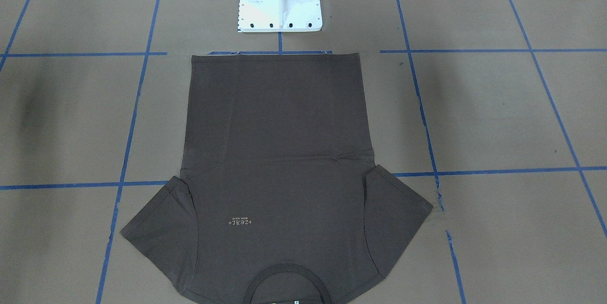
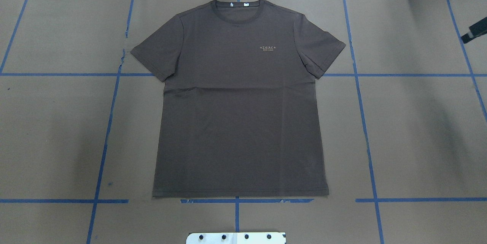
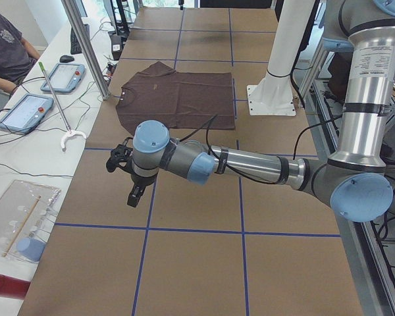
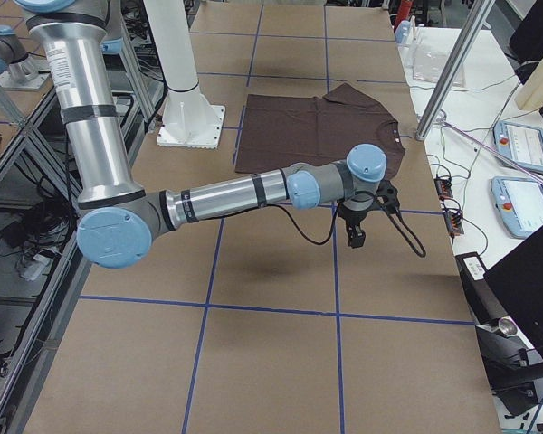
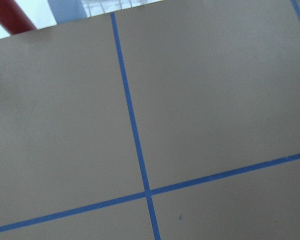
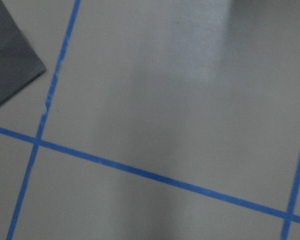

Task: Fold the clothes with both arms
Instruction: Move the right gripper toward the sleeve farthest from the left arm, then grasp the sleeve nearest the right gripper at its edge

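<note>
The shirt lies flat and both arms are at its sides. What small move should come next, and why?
Probably move the left pincer and the right pincer inward, each toward the T-shirt. It lies spread flat and unfolded, and both pincers hang over the table beside it, apart from the cloth.

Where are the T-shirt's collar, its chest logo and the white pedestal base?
Collar (image 2: 236, 23): overhead view, front of the ribbed band.
Chest logo (image 2: 268, 48): overhead view, middle of the pale text.
Pedestal base (image 1: 296, 18): front-facing view, its bolted front flange.
</note>
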Controlling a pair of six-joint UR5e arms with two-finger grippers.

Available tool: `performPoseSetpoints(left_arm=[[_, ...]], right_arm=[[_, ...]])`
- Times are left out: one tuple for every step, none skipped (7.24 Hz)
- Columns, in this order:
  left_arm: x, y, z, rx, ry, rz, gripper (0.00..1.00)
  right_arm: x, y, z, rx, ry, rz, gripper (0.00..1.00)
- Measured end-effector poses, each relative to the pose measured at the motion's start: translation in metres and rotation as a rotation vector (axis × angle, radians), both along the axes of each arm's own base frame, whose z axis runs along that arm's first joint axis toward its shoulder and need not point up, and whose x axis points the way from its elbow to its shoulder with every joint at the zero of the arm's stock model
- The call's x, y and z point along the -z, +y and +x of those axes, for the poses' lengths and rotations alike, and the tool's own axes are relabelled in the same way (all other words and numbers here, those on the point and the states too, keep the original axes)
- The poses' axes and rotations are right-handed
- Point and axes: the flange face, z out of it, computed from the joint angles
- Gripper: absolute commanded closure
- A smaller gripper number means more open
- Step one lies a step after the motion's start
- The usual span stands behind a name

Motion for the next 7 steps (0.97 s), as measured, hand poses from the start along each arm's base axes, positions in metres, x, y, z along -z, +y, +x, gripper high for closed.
performPoseSetpoints(left_arm=[[-0.002,-0.007,0.011,-0.011,0.005,0.029,0.0],[0.002,-0.016,0.017,0.001,0.02,0.023,0.0],[0.01,-0.026,0.026,0.026,0.044,-0.009,0.0],[0.019,-0.036,0.043,0.04,0.063,-0.041,0.0],[0.025,-0.041,0.054,0.047,0.067,-0.053,0.0],[0.031,-0.043,0.058,0.056,0.06,-0.049,0.0],[0.038,-0.043,0.059,0.071,0.044,-0.033,0.0]], right_arm=[[0.001,-0.027,-0.048,0.007,-0.021,0.027,0.0],[0.0,-0.048,-0.091,-0.003,-0.048,0.02,0.0],[0.012,-0.064,-0.128,-0.028,-0.065,0.0,0.0],[0.032,-0.08,-0.161,-0.064,-0.064,-0.021,0.0],[0.048,-0.094,-0.191,-0.095,-0.052,-0.044,0.01],[0.058,-0.103,-0.215,-0.112,-0.042,-0.066,0.01],[0.064,-0.105,-0.237,-0.127,-0.031,-0.089,0.01]])
